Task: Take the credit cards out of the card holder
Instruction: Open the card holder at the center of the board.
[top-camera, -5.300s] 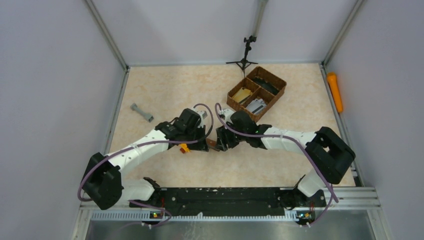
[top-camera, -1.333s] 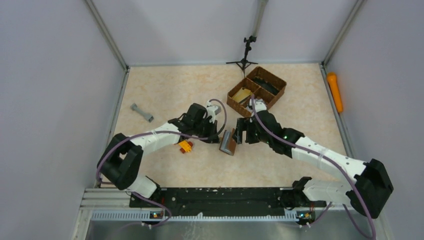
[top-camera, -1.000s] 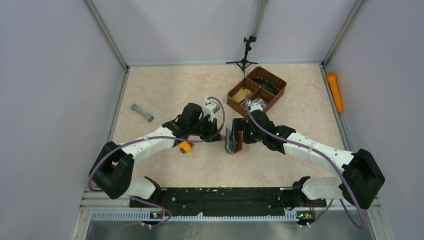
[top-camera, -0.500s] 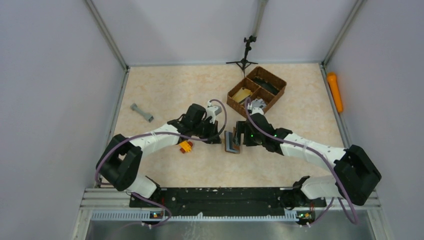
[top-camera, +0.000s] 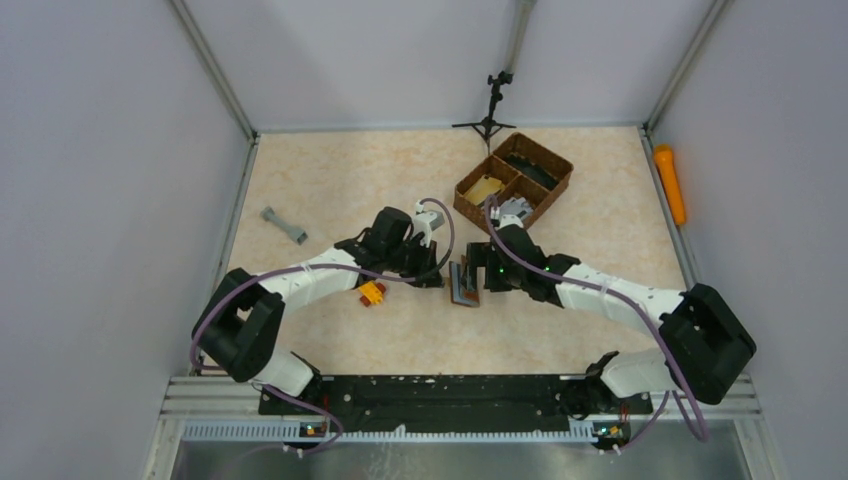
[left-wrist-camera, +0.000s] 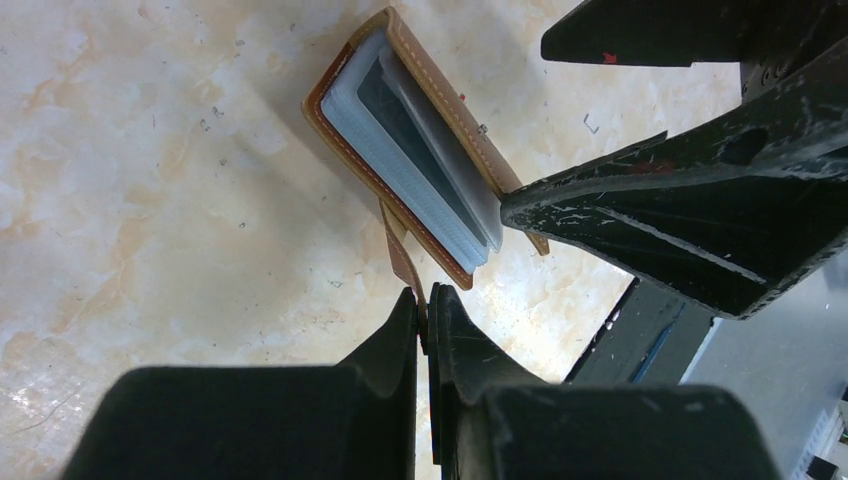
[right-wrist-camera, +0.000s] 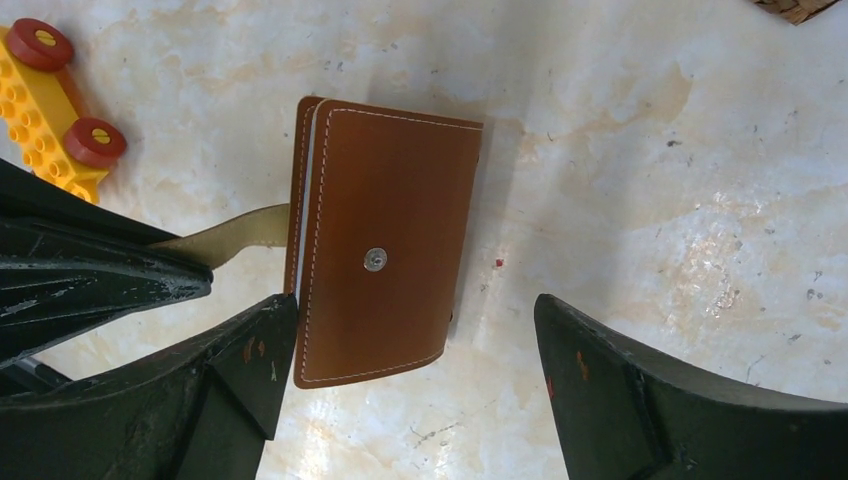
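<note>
- Wallet (right-wrist-camera: 385, 255) of brown leather, with pale stitching round its edge and a small metal snap (right-wrist-camera: 375, 259) in the middle of the cover. Beneath it is the marbled table (right-wrist-camera: 640, 150), and we cannot tell whether it lies flat, is propped on an edge or is held clear of the surface.
- We see its strap (left-wrist-camera: 400, 250) run from the wallet's edge into the left gripper (left-wrist-camera: 422, 300), whose jaws are pinched tight on the strap's end.
- The right gripper (right-wrist-camera: 415, 320) has its jaws spread wide and grips nothing. The wallet sits in the gap between them, closer to the jaw on the strap's side.
- The left wrist view shows us the inside best. The covers are parted a little, and a grey-silver stack of cards (left-wrist-camera: 410, 150) shows edge on between them. We cannot count them. One of the right fingers (left-wrist-camera: 650, 210) has its tip at the wallet's open edge.
- Only the right wrist view shows us the plain outer cover and the snap. It also shows a yellow toy (right-wrist-camera: 50, 100) with red wheels, beside the left jaws.
- From above, the wallet (top-camera: 464, 283) is a small sliver between the two grippers, and we make out little more.
</note>
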